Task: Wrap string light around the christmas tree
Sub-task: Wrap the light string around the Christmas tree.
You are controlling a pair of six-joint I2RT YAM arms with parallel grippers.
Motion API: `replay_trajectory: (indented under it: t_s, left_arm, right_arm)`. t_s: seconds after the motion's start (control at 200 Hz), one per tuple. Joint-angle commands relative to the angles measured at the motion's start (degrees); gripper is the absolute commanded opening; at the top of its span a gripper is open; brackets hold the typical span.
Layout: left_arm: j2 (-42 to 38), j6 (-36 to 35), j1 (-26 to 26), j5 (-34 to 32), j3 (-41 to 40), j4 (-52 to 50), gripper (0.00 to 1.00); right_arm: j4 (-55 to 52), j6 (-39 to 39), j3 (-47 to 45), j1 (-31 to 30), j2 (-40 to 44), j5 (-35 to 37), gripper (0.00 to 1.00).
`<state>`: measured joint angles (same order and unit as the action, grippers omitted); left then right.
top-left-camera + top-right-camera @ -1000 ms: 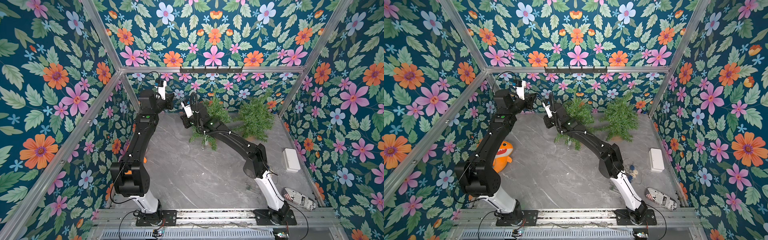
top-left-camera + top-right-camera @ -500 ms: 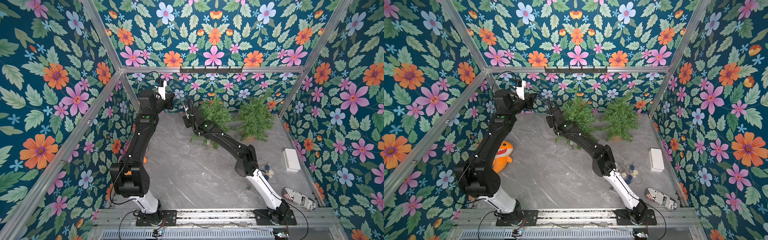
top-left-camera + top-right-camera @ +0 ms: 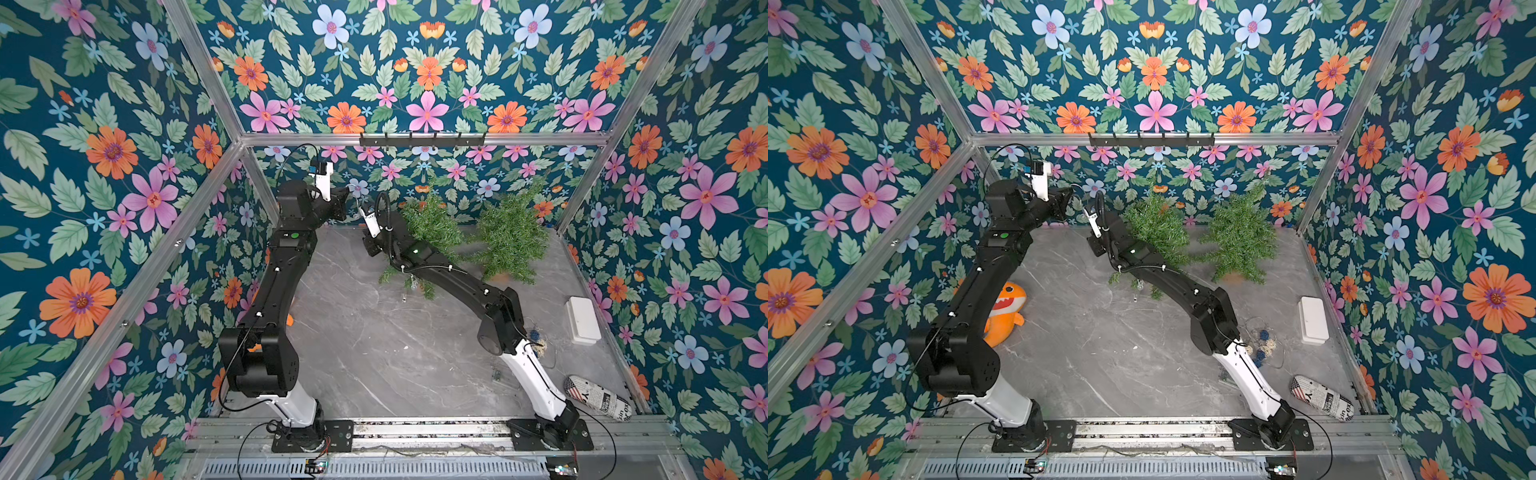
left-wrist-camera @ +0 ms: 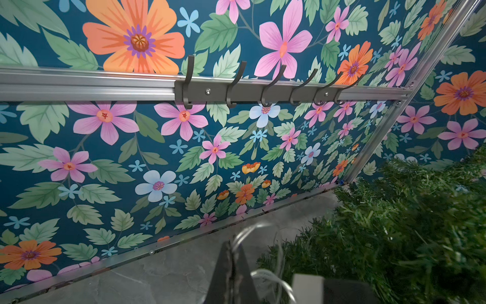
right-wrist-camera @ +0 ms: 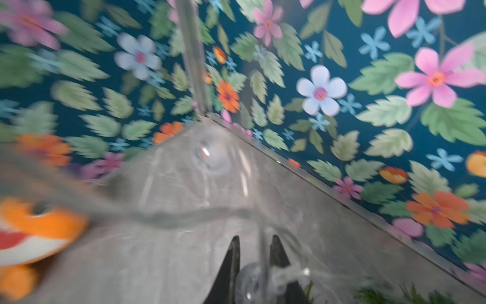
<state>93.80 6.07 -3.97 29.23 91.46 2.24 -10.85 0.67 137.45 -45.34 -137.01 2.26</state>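
Note:
Two small green christmas trees (image 3: 432, 224) (image 3: 511, 232) stand at the back in both top views. The string light (image 4: 252, 229) is a clear wire with clear bulbs. It loops out of my left gripper (image 4: 231, 244), which is shut on it, raised near the back left corner (image 3: 348, 203). My right gripper (image 5: 255, 242) is just beside it, next to the left tree (image 3: 1158, 228). Its jaws stand narrowly apart, closed on a clear bulb (image 5: 249, 281) and the wire. The string carries another bulb (image 5: 210, 158) further along it. The right wrist view is blurred.
An orange shark plush (image 3: 1005, 307) lies by the left wall. A white box (image 3: 582, 320), a newspaper-print pouch (image 3: 598, 399) and a tangle of blue balls and wire (image 3: 1262, 345) lie at the right. A hook rack (image 3: 422, 139) hangs on the back rail.
The right arm has shifted beside the left tree, its wrist now a little lower and further forward. The left arm has not moved.

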Motion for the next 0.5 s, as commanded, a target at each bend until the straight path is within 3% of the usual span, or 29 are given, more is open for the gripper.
replay_trajectory:
  t_s: [0.0, 0.135, 0.255, 0.42, 0.495]
  left_arm:
    - [0.3, 0.3, 0.1, -1.2, 1.2, 0.4, 0.01]
    - [-0.2, 0.5, 0.1, -3.1, 1.5, -0.8, 0.14]
    - [-3.0, 0.7, 0.4, -10.1, -0.5, -4.8, 0.34]
    - [-13.2, 5.3, 2.2, -23.2, -14.4, -5.7, 0.68]
    - [-17.6, 8.7, 3.2, -24.2, -22.2, -4.3, 0.74]
  right_arm:
    - [1.4, -5.9, -0.3, 0.6, 2.4, -16.1, 0.02]
    - [1.5, -11.0, 0.8, 1.4, 3.1, -23.9, 0.02]
    - [0.2, -12.0, 3.2, 1.7, 1.8, -23.5, 0.02]
    - [-2.1, -12.5, 5.4, 2.1, 0.1, -22.9, 0.00]
    - [-2.6, -13.3, 5.9, 2.1, -0.1, -22.8, 0.00]
